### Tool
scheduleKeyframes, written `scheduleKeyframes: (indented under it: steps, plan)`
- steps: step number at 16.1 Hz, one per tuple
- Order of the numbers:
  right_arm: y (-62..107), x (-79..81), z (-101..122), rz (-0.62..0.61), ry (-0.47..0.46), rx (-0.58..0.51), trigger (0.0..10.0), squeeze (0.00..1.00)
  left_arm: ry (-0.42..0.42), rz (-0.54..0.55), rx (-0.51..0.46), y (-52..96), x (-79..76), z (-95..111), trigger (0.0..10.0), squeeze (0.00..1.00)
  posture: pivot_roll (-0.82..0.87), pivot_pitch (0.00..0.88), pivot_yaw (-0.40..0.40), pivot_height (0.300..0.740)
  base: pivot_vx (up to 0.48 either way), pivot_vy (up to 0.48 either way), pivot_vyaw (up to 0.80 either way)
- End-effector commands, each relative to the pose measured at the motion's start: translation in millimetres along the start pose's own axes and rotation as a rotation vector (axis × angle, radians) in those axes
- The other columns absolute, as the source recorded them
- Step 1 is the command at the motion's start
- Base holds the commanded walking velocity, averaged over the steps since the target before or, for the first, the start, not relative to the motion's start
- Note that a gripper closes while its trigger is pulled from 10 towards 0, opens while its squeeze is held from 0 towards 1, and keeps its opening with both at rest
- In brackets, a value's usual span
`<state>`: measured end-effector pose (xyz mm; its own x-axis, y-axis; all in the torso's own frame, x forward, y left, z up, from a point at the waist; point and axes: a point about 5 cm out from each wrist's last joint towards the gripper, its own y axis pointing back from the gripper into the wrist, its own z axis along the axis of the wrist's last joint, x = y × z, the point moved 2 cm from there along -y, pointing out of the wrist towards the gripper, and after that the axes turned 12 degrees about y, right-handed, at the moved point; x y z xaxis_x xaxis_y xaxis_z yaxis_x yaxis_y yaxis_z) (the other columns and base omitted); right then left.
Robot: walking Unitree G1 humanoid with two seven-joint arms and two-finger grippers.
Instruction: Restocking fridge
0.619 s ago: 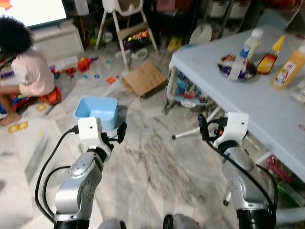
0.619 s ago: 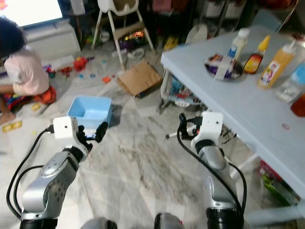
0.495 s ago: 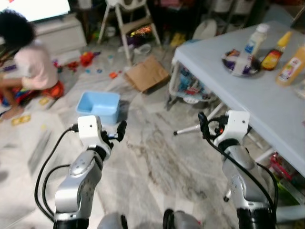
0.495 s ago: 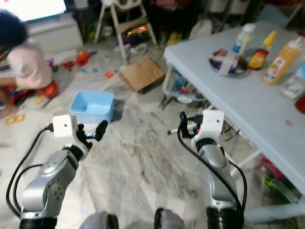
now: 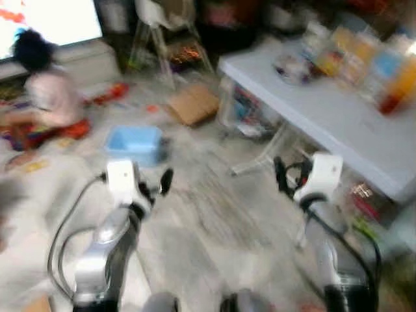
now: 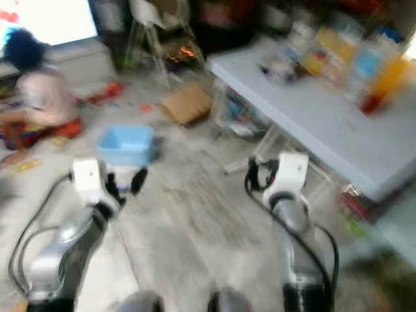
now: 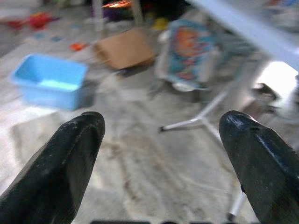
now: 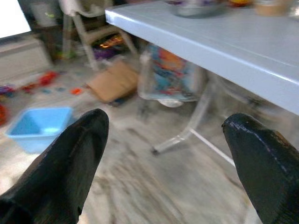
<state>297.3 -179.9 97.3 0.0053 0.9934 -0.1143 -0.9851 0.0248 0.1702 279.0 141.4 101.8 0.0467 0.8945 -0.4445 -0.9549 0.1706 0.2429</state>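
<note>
I'm seeing heavy motion blur in both head views. The left end effector (image 7: 161, 158) is hanging over the marble floor (image 5: 214, 221) at near left, fingers (image 7: 70, 154) spread wide, carrying nothing. The right end effector (image 8: 163, 163) is sitting at near right, just beside the near edge of the white counter (image 5: 338, 123), also spread wide and carrying nothing. The restock items are sitting on that counter at far right: a cluster of bottles (image 5: 383, 71), yellow, orange and blue smears, too blurred for me to count or label, with a dark bowl (image 5: 292, 65) to their left. Under the counter a colourful bag (image 7: 189, 53) is leaning near the metal legs (image 8: 196, 126). On the floor toward far left, a light blue tub (image 5: 134, 143) is resting, with a flattened cardboard piece (image 5: 194, 104) beyond it. A person (image 5: 45, 97) is sitting on the floor at far left among scattered toys, beside a bright screen (image 5: 52, 23). A white high chair (image 5: 166, 26) is standing at the far side.
</note>
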Motion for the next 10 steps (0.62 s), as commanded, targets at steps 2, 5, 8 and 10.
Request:
scheduleKeyframes:
  steps: [2,5,8,10]
  plan:
    - [-2.6,-1.6,5.8,-0.011,0.007,-0.011,10.0,0.0,-0.001,-0.026,-0.008,1.0,-3.3,2.7,10.0,0.0,0.02,0.0,-0.027,0.74,0.0,0.0,0.0]
    - [-2.8,-1.8,5.5,-0.015,0.016,-0.007,10.0,0.0,0.012,-0.043,-0.001,0.5,-6.3,1.4,10.0,0.0,0.02,0.0,-0.031,0.74,0.0,-0.202,0.0]
    - [-3.3,-2.4,7.2,-0.016,0.023,-0.011,10.0,0.0,0.021,-0.046,0.001,-0.9,-7.2,1.1,10.0,0.0,0.01,0.0,-0.031,0.74,0.0,-0.385,0.0]
    - [-3.0,-2.5,9.0,-0.018,0.023,-0.024,10.0,0.0,0.019,-0.044,-0.001,-0.9,-7.3,1.1,10.0,0.0,0.01,0.0,-0.028,0.74,0.0,-0.48,0.0]
